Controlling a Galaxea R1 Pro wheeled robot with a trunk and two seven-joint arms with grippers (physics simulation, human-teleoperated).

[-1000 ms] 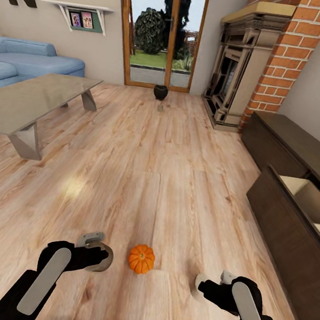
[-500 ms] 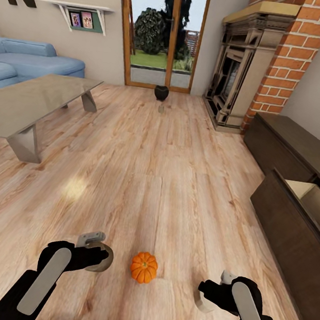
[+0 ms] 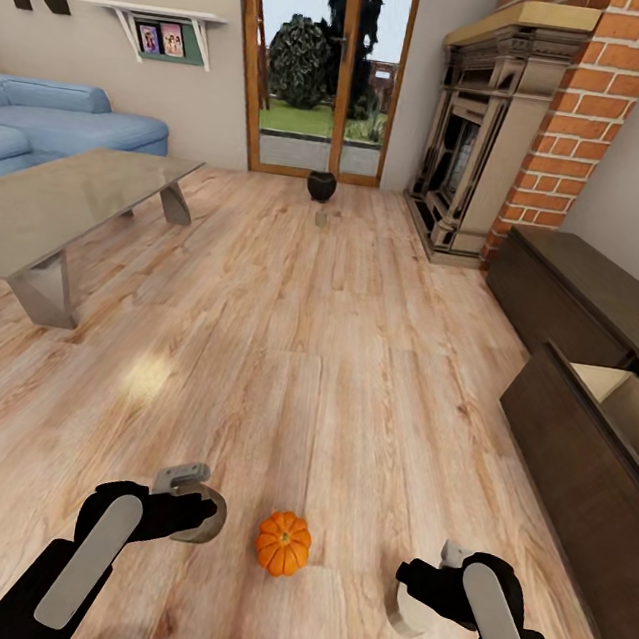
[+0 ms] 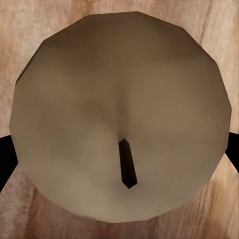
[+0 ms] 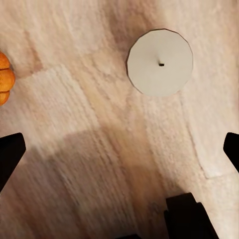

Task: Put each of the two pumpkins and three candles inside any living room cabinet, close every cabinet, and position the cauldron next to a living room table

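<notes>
A: Grippers first. Left gripper (image 3: 196, 507) is clamped on a candle (image 3: 201, 518) — its wrist view has the wick-side top of that candle (image 4: 122, 117) close up, with a dark finger edge at each side. Right gripper (image 5: 119, 149) is spread wide, holding nothing; a second candle (image 5: 160, 62) stands on the floor beyond its fingers.

B: Step in hand?

A: Collecting candles, as I judge it. The next move calls for lowering the right gripper over that floor candle (image 3: 410, 609) and closing it.

B: Other items?

A: One pumpkin (image 3: 283, 544) sits on the floor between the arms. Cabinet (image 3: 587, 435) stands at the right, drawer open. Cauldron (image 3: 321, 186) is far off by the glass door, well apart from the table (image 3: 63, 200).
</notes>
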